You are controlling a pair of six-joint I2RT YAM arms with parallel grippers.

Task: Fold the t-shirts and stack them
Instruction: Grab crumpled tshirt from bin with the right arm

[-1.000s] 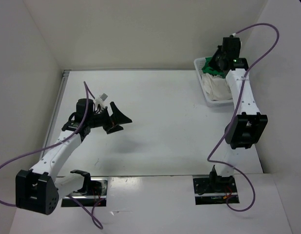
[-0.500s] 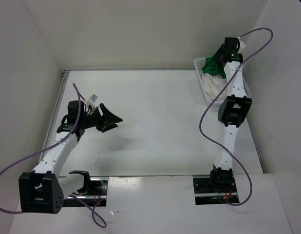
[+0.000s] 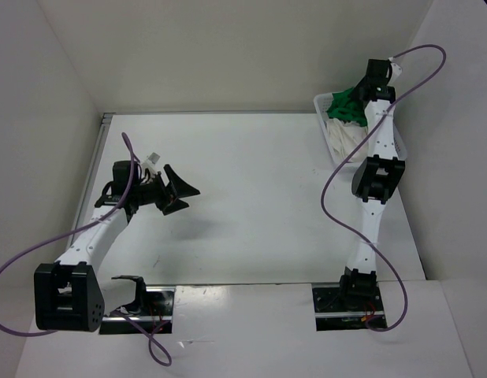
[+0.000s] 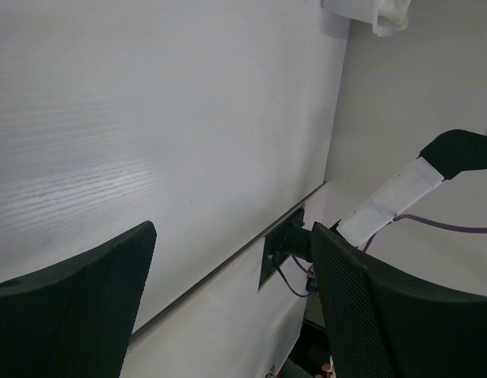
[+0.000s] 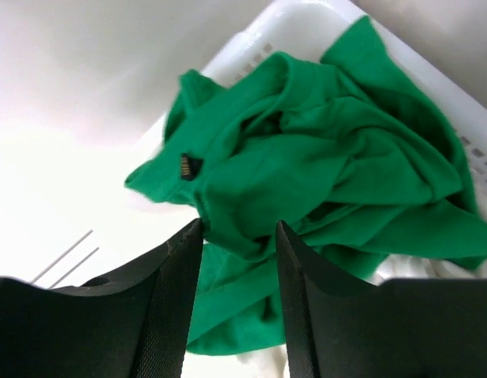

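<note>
Right gripper (image 3: 355,90) is over the green t-shirt (image 3: 339,109) in the far-right basket (image 3: 343,164), white t-shirt (image 3: 343,140) just nearer. Left gripper (image 3: 180,192) hovers, fingers spread, above the table's (image 3: 251,173) left.

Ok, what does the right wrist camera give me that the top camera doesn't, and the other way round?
Only the right wrist camera: the small dark label on the green shirt, and green cloth sitting between the fingers of the right pincer; whether it is gripped, I cannot tell. Only the top camera: the left pincer, wide open above the table, far from the white basket. Both: the green shirt bunched up in that basket.
</note>
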